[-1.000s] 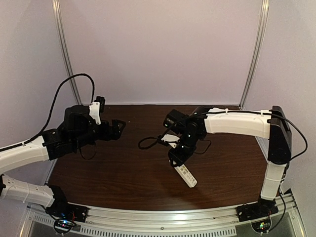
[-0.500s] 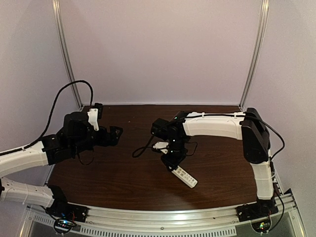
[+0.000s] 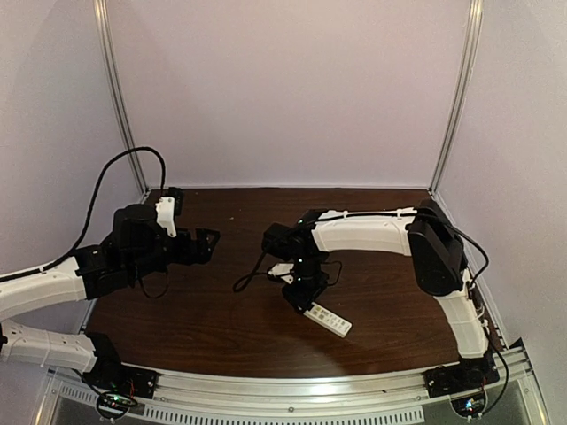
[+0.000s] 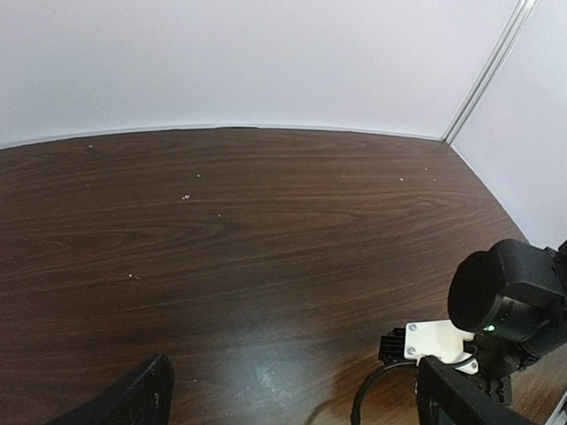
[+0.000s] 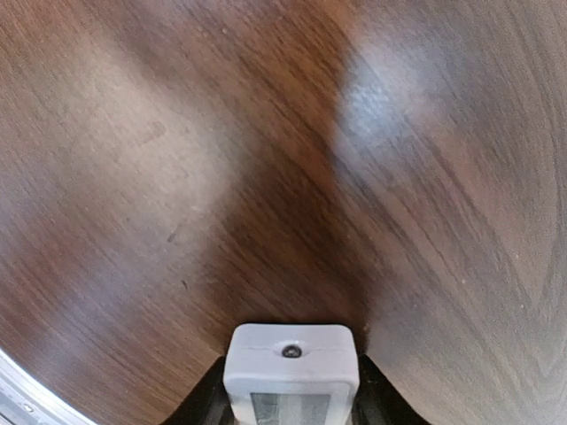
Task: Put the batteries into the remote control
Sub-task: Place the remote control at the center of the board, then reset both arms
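Lying aslant low over the dark wood-grain table, the remote control is held by its far end in the right tool, whose jaws are clenched on its two long sides. Its free end is pointed toward the near right of the table; whether that end is touching the wood cannot be told from above. The remote control is seen there as a slim white bar with small grey marks along its face, and these marks are too small to be read.

In the right wrist view the remote control is shown end-on. A pale end face with rounded corners is seen, with a small dark round dot at its middle, and the top edge of a greyish display window lies just below it. Dark fingers are pressed against both of its sides.

The left tool is poised above the left part of the table, well apart from the remote control, and is released, its jaws spread wide. A black cable is looped just left of the right tool. A small green light is seen on the black wrist housing of the right arm.
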### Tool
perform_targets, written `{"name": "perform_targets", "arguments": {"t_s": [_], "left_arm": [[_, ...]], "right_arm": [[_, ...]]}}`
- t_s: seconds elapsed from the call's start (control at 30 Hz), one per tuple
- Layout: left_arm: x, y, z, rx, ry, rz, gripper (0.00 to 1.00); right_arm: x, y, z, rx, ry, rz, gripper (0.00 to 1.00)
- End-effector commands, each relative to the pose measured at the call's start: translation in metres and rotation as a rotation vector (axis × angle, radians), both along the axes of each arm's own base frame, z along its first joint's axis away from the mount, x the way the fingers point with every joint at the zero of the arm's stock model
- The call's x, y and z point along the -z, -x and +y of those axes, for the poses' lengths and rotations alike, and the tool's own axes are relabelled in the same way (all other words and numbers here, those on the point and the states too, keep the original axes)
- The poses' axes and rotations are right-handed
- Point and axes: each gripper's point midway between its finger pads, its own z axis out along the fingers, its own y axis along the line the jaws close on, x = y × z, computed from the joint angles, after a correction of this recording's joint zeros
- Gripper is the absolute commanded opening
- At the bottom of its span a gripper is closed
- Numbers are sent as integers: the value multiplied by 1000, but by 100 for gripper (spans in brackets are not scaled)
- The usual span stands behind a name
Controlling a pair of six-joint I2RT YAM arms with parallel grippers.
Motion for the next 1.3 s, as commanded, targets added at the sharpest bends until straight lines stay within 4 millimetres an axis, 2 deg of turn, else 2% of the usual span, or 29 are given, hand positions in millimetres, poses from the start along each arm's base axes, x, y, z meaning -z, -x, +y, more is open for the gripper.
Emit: {"name": "perform_targets", "arguments": {"t_s": [0.0,0.13,0.23,0.37,0.47,0.6,0.73,0.8,0.9,0.97,1.1,1.27], "left_arm": [[-4,-3,3,-14,-1,-28,97],[-4,-3,2,-6,-1,-21,97],[-7,-4,-3,11,1,-6,97],[-22,-12,-7,10,-4,27,98],[-30,-19,-12,14,-37,51,97],[-48,-29,-18,21,-85,41,97],[-65,-38,-25,46,-136,11,97],[-67,-46,-24,42,-158,24,97],[-55,-63,-21,36,-165,79,97],[-44,-70,-19,38,-152,114,97],[-11,-76,-27,62,-165,183,97],[46,-66,-33,92,-160,300,97]], "right_arm": [[7,-3,11,-7,-19,-26,51],[5,-2,17,-10,-48,-23,59],[-8,-6,22,0,-82,-52,65],[-41,-14,30,33,-184,-113,75],[-69,-25,28,79,-271,-169,82],[-106,-44,11,162,-391,-243,89],[-140,-63,-21,261,-513,-323,95],[-155,-71,-41,315,-575,-362,99],[-177,-85,-75,414,-682,-433,100],[-184,-88,-98,476,-739,-465,100],[-191,-81,-135,541,-827,-527,100],[-166,-71,-165,613,-853,-548,100]]}}
